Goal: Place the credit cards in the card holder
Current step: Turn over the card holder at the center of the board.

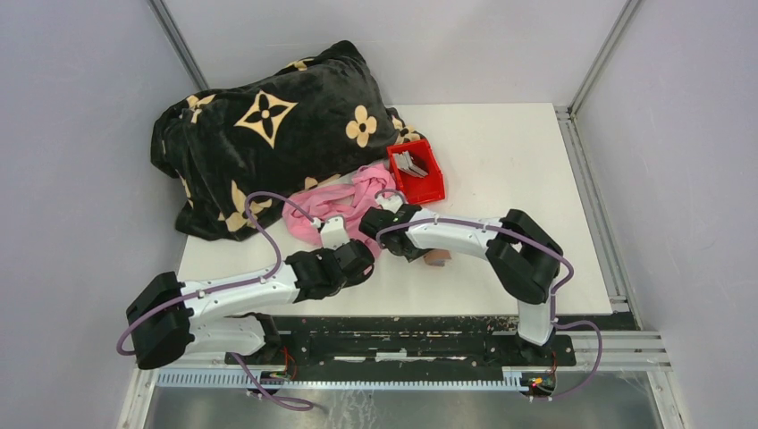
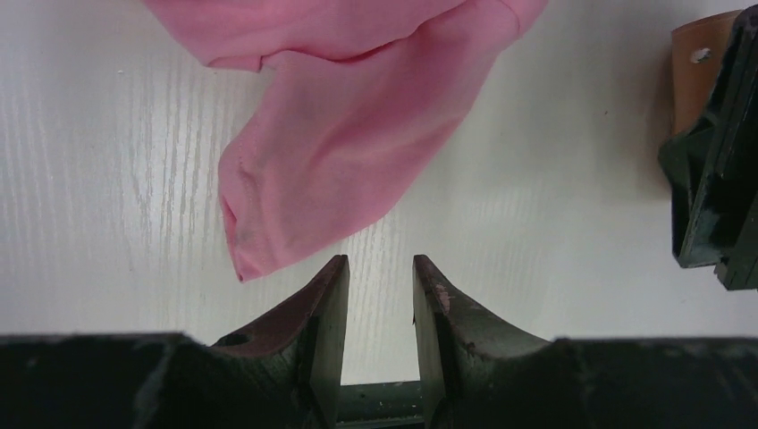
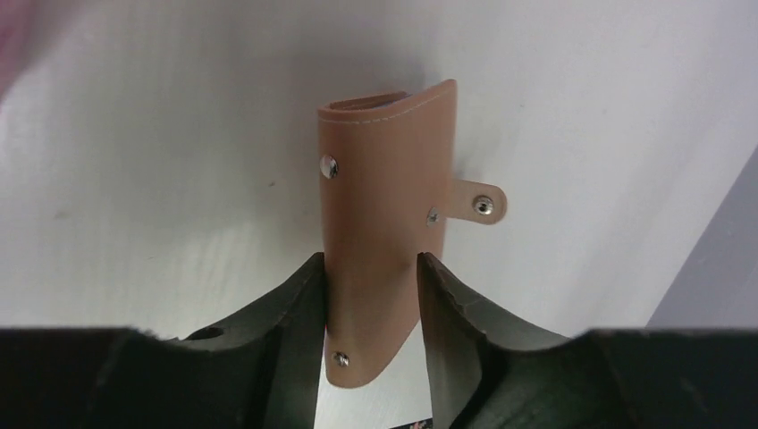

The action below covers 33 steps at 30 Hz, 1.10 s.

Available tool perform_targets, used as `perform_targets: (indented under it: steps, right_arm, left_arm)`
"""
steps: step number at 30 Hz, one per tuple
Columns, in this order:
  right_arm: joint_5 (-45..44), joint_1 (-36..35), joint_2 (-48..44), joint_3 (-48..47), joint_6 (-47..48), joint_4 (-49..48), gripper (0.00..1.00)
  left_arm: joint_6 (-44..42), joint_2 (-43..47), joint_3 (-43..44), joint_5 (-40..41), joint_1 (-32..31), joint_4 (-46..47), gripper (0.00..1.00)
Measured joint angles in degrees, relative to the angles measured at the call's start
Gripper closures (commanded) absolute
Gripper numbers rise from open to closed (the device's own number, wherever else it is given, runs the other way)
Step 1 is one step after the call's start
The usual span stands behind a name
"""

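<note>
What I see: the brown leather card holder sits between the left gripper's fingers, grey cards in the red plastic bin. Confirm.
Wrong gripper: the brown leather card holder sits between the fingers of the right gripper, as the right wrist view shows. The grey cards are in the red plastic bin.

A bulky black plush blanket [image 1: 268,134] with beige flower prints blocks the far left of the white table [image 1: 509,152]. A crumpled pink cloth [image 1: 344,201] sprawls at its near edge, with a small red plastic bin [image 1: 420,174] just right of it. Right of the bin, the tabletop lies bare to the far and right edges. The left gripper [image 2: 381,261] and right gripper [image 3: 369,257] crowd the near middle, close together.
</note>
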<state>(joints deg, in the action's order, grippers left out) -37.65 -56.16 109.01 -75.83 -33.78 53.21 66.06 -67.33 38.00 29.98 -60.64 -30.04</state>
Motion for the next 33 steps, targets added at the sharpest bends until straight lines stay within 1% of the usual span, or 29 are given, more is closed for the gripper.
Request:
perform_targets:
  steps: [2, 3, 10, 13, 17, 21, 24, 33]
  right_arm:
    - [1.53, -1.09, 0.28, -1.07, -0.55, -0.35, 0.41]
    - [2.03, -1.49, 0.28, -1.36, -0.72, -0.39, 0.41]
    - [5.42, -1.86, -1.33, -2.89, -0.74, -0.07, 0.4]
    - [6.23, -1.66, -4.7, -2.91, -0.74, 0.04, 0.41]
    - [7.85, -0.37, -9.75, -2.89, -0.76, -0.13, 0.41]
    - [9.05, 2.71, -12.98, -1.95, -0.72, -0.94, 0.42]
    - [9.64, 5.31, -14.73, 0.81, -0.68, -1.95, 0.42]
    - [15.17, 16.52, -20.46, 9.84, 0.85, -5.31, 0.42]
  left_arm:
    - [0.17, 0.0, -0.24, 0.0, 0.15, -0.04, 0.6]
    - [0.33, 0.0, -0.42, 0.02, 0.2, -0.02, 0.6]
    - [1.62, -1.36, -0.87, 0.02, 0.2, 0.44, 0.61]
    - [1.64, -2.8, -0.87, -0.04, 0.2, 1.31, 0.61]
    - [1.29, -5.66, -0.57, -0.59, 0.2, 4.98, 0.61]
    - [-0.48, -10.12, 2.08, -1.4, 0.2, 8.72, 0.61]
    - [-2.75, -14.03, 6.43, -1.88, 0.2, 11.67, 0.61]
    - [-8.09, -24.15, 17.77, -4.11, 0.2, 17.0, 0.59]
